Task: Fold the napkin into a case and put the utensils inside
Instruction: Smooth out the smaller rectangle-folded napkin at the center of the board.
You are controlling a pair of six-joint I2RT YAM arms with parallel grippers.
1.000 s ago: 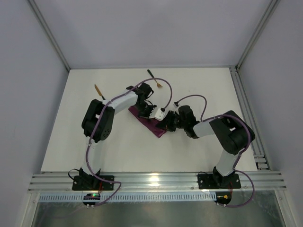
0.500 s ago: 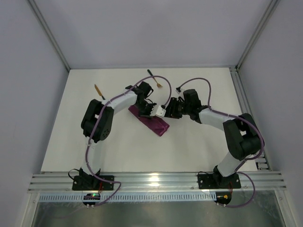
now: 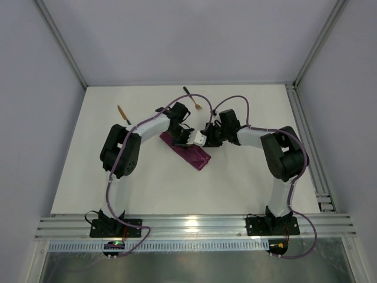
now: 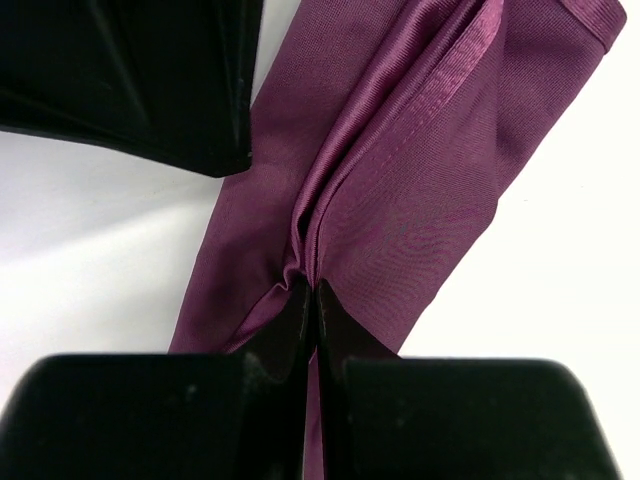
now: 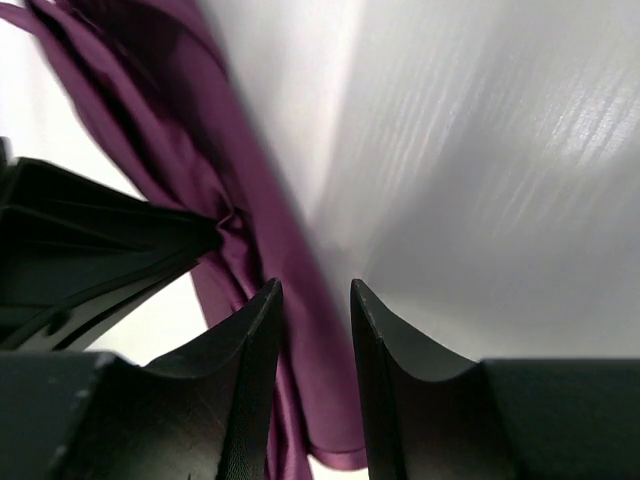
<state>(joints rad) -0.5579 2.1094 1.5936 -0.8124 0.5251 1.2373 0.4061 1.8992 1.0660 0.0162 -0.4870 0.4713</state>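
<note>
The right gripper (image 3: 207, 138) has left the near-right end of the napkin (image 3: 189, 153) and swung farther back. It now sits just beside the left gripper (image 3: 195, 141) (the two nearly touch) at the cloth's far edge. The napkin lies on the white table (image 3: 247, 177) as a narrow folded strip, slanting from far left to near right. In the left wrist view, the left gripper's fingers (image 4: 297, 330) are pressed together, pinching a raised fold of cloth. In the blurred right wrist view, the right gripper's jaws stand a little apart over the cloth's edge, clamping nothing. The fork (image 3: 192, 99) lies farther back and the knife (image 3: 122, 113) far left, both apart from the napkin.
</note>
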